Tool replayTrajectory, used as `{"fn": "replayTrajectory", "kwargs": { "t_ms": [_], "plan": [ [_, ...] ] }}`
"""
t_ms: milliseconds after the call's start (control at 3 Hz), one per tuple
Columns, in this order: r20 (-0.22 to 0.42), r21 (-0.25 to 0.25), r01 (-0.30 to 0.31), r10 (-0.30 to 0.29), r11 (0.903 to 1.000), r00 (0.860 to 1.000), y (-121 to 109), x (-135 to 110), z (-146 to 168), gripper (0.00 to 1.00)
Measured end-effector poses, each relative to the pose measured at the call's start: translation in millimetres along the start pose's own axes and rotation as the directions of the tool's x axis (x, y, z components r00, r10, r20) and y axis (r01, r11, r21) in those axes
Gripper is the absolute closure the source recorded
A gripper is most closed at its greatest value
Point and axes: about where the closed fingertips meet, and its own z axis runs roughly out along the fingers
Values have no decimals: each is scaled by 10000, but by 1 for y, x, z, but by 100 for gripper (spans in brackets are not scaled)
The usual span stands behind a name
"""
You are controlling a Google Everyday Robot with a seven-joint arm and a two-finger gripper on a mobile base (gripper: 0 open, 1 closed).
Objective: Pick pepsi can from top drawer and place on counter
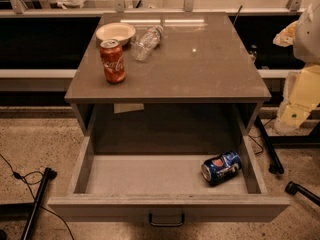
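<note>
In the camera view, the small blue aluminium pepsi can (221, 167) with the red-white round logo lies on its side inside the wide, shallow grey top drawer (145, 176), which stands pulled open. The can rests near the right wall and rather toward the front panel, with one silver end turned to the front-left. Above the drawer is the flat, slightly glossy grey-brown counter (200, 64). On its left part there is an upright red Coca-Cola can (113, 61), a shallow pale bowl (115, 33) behind it, and a clear plastic bottle (146, 43) lying on its side just beside the bowl. The pale white-and-yellow gripper (296, 109) shows at the right edge, beside the right side of the counter and well apart from the pepsi can. Whether it is wide or narrow I cannot tell, but the can is clearly not in it, so I judge that the picking is not yet begun. Several things could go wrong from here. The lying can is round and may roll away if it is touched on one side only. The right wall is close and leaves little room for a descent there. When lifting, the arm could strike the counter edge over the drawer. When placing, a careless motion to the left could knock the Coca-Cola can or make the bottle roll
</note>
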Motion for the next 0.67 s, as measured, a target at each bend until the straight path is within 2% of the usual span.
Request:
{"fn": "replayTrajectory", "kwargs": {
  "t_ms": [333, 667],
  "plan": [
    [0, 0, 0, 0, 10000, 10000, 0, 0, 0, 0],
    [-58, -114, 71, -72, 9999, 10000, -2, 3, 18, 0]
  ]
}}
